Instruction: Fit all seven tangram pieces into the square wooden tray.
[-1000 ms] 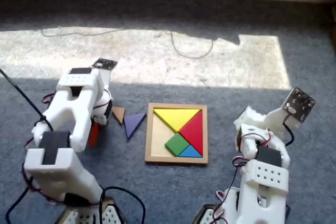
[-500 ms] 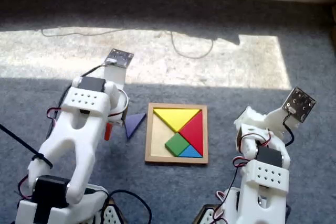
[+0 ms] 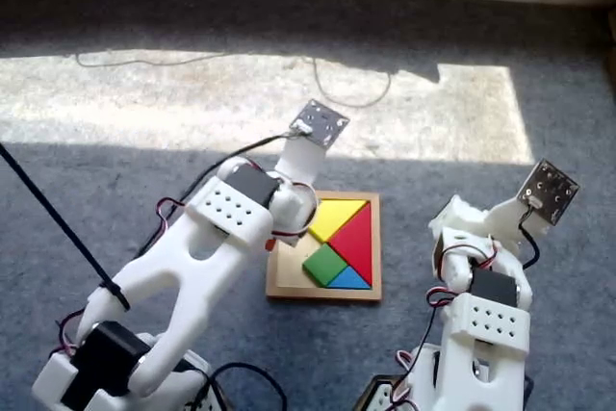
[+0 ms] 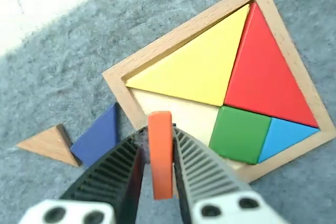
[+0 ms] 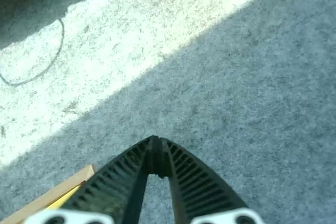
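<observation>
The square wooden tray (image 3: 373,245) (image 4: 180,34) lies on the carpet between the arms. In it are a yellow triangle (image 4: 194,69) (image 3: 337,217), a red triangle (image 4: 260,82) (image 3: 359,236), a green square (image 4: 239,132) (image 3: 324,263) and a small blue triangle (image 4: 286,135) (image 3: 352,278). My left gripper (image 4: 157,129) is shut on an orange piece (image 4: 160,156), held on edge above the tray's bare floor (image 4: 184,114) near its left rim. Beside the tray lie a dark blue piece (image 4: 100,136) and a tan triangle (image 4: 50,143). My right gripper (image 5: 154,141) is shut on nothing, right of the tray.
The left arm (image 3: 212,238) stretches over the tray's left side and covers the loose pieces in the high view. A thin cable (image 3: 337,93) lies on the sunlit carpet behind the tray. The tray's corner (image 5: 58,192) lies close to the right gripper.
My left arm has swung right from the loose pieces to above the tray's left part, carrying the orange piece. The right arm has stayed still.
</observation>
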Robot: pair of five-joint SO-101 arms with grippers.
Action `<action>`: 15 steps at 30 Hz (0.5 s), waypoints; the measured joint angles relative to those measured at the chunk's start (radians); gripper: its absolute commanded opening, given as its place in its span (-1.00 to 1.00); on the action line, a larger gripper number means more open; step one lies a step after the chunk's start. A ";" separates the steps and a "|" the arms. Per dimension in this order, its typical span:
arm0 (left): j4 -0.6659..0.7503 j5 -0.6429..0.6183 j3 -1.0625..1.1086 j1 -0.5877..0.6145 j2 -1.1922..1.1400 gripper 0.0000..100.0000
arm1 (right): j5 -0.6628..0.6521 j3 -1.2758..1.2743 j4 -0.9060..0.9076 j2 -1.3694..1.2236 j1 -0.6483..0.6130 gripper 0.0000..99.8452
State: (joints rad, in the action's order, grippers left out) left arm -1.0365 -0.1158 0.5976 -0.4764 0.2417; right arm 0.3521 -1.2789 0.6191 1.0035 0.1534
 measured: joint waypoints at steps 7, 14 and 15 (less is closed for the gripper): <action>0.157 -0.058 0.092 -0.029 0.000 -0.99 | 0.000 0.000 0.000 0.000 0.000 -0.99; 0.232 -0.074 0.166 -0.029 0.000 -0.87 | 0.000 0.000 0.000 0.000 0.000 -0.99; 0.239 -0.074 0.173 -0.028 0.000 -0.79 | 0.000 0.000 0.000 0.000 0.000 -0.99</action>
State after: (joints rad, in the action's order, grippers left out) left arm -0.7971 -0.1895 0.7710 -0.5040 0.2417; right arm 0.3521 -1.2789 0.6191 1.0035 0.1534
